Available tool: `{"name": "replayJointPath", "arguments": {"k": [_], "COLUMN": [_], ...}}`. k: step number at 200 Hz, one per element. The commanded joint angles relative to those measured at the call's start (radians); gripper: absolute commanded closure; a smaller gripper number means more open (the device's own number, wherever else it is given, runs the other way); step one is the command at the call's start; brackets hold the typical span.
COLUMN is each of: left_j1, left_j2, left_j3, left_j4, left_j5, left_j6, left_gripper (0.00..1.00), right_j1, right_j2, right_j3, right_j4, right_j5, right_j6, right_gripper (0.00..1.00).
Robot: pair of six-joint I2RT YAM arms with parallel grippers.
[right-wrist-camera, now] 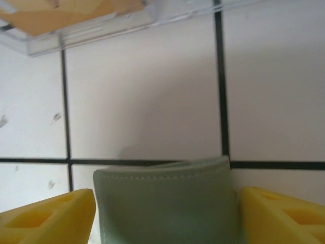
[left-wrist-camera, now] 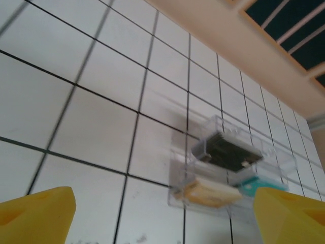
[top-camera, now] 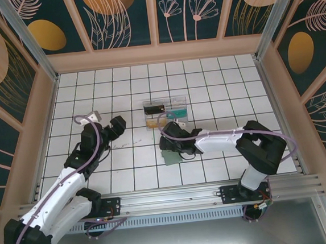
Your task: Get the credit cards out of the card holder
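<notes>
Right wrist view: holder (right-wrist-camera: pixel 167 223) lies at 6 o'clock on the table (right-wrist-camera: pixel 142 91), between the spread fingers of my right gripper (right-wrist-camera: pixel 165 203), long axis 9 to 3. Left gripper (top-camera: pixel 116 125), also spread, hangs well off at 10 o'clock; right is nearer.

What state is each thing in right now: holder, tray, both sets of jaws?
card holder: looks folded shut, flat on the table.
right gripper: jaws astride the card holder; gripping or not, cannot tell.
clear tray: on the table, holding a dark item, a tan item, a teal item.
left gripper: jaws wide open, empty, facing the clear tray.
</notes>
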Motion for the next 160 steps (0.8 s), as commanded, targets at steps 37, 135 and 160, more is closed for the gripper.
{"name": "replayJointPath", "arguments": {"k": [37,135,160], "left_j1": [-0.230,-0.612,-0.658], "left_j2": [0.099,0.501,0.625], "left_j3": [0.095,0.264,0.330], "left_j4": [-0.133,-0.270,-0.286], "left_j5": [-0.145,-0.159,-0.136], "left_j6": [-0.106,-0.276,-0.275], "left_gripper": [0.16,0.42,0.47], "right_j1": [-0.010,-0.136,-0.137], "right_j2": [-0.288,-0.455,-0.453], "right_j3": [-0.191,-0.518,-0.561], "right_j4": [0.090,0.463,0.516], "right_j5": [0.020,-0.324,-0.358], "right_j6": [-0.088,-0.142,-0.133], "right_gripper": [0.26,0.70,0.73]}}
